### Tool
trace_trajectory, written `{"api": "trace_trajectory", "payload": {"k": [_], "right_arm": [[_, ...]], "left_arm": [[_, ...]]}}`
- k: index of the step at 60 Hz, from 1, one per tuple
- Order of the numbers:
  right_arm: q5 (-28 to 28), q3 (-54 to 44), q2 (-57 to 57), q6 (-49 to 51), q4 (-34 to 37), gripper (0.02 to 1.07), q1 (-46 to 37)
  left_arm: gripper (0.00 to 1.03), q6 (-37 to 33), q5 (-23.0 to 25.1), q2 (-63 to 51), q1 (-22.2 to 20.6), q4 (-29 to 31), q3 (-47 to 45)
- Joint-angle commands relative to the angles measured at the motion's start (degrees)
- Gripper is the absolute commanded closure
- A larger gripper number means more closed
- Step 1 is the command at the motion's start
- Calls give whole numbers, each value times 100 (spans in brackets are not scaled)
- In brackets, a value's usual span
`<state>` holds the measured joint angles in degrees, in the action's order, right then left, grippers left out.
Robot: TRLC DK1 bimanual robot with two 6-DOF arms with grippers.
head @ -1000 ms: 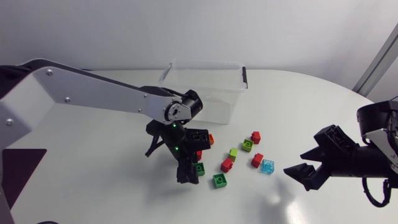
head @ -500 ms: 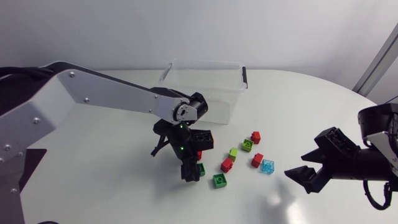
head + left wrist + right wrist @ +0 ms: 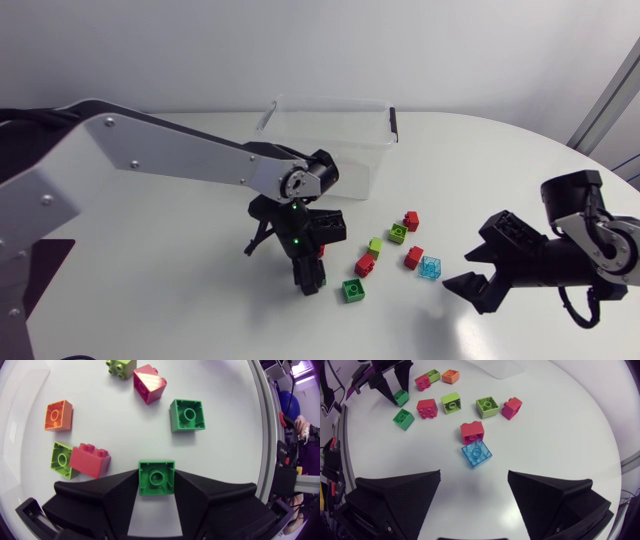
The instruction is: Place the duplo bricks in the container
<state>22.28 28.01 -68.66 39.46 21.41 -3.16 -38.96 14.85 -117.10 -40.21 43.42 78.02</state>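
Observation:
My left gripper points down at the table in front of the clear container. In the left wrist view it is shut on a green brick, one finger against each side, the brick still on the table. Just ahead of it lie another green brick, a red brick, an orange brick and a red brick against a lime one. My right gripper hangs open at the right, with a clear blue brick and a red brick ahead of its fingers.
More loose bricks lie between the two grippers: a green one, red ones and lime ones. The container has a black handle on its right end.
My left gripper has lowered a little and closed its fingers onto the green brick. My right arm has shifted slightly left toward the bricks, its gripper still open.

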Motion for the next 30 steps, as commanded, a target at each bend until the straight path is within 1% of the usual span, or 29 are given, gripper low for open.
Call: {"api": "trace_trajectory", "payload": {"k": [1,6,8,19,22,28,30], "right_arm": [[4,91,-314,246,-163,10,175],[-5,205,-631,299,-330,10,254],[-5,275,-789,316,-392,10,272],[-22,600,-1457,457,-489,11,272],[-22,653,-1615,589,-489,13,281],[-172,715,-1879,677,-612,14,386],[-189,732,-1958,756,-612,17,421]], "left_arm": [[64,20,-9,495,-22,44,-252],[65,20,-9,715,-5,123,-331],[70,20,-9,785,4,132,-357],[70,38,-9,1101,30,184,-463],[70,29,-9,1216,39,220,-463],[70,29,-9,1427,74,246,-410],[70,38,-9,1532,109,246,-375]]}}
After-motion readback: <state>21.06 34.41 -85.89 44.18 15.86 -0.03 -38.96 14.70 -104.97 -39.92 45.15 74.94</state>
